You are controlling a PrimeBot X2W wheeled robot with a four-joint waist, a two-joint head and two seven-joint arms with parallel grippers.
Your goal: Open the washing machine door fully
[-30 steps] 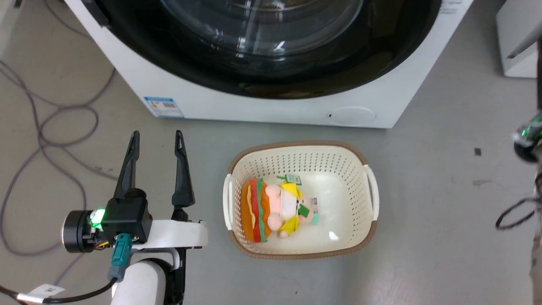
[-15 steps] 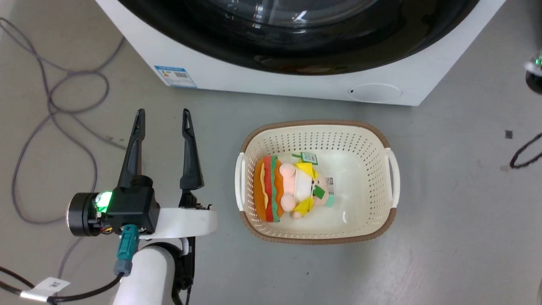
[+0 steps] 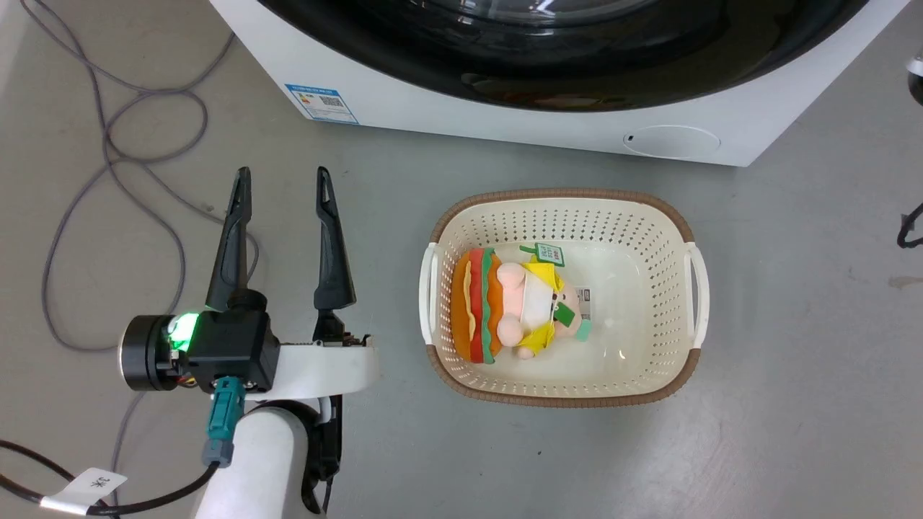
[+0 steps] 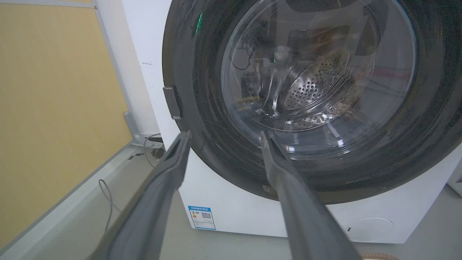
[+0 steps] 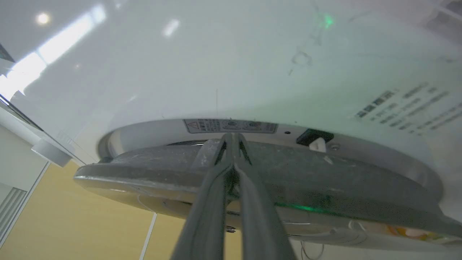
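Left pincer (image 3: 282,176): your two long dark fingers on the pale forearm stood released, wide apart and bare, above the grey floor (image 3: 793,324). They were in front of the machine at its label end, apart from it. In the left wrist view (image 4: 224,134) they pointed up at the door's lower rim.
Right pincer (image 5: 231,139): you had it clenched, both dark fingers pressed flat together. Its tips lay at the door's rim, where a gap showed between that rim and the white front.
Door: the large round glossy black washing machine door (image 3: 577,65) (image 4: 433,108) (image 5: 144,173), with its bulging clear glass bowl, sat across the machine's front. It stood only a little off the front on the side your right pincer reached.
Machine: the big white boxy washing machine (image 3: 505,119) (image 4: 252,216) (image 5: 216,72) stood on the floor at the top edge of your head view.
Drum: perforated steel drum (image 4: 314,86), seen through the glass.
Label: small blue sticker (image 3: 322,104) (image 4: 201,217) at the front's lower corner, nearest your left pincer.
Filter cover: round white cover (image 3: 672,141) (image 4: 370,229) at the opposite lower corner.
Basket: cream perforated plastic basket with a brown rim (image 3: 613,220), on the floor just in front of the machine and beside your left pincer.
Toy: soft burger-shaped plush toy (image 3: 505,306), lying in the basket against its left wall.
Cable: thin grey cable (image 3: 45,295) looped on the floor along the head view's left edge.
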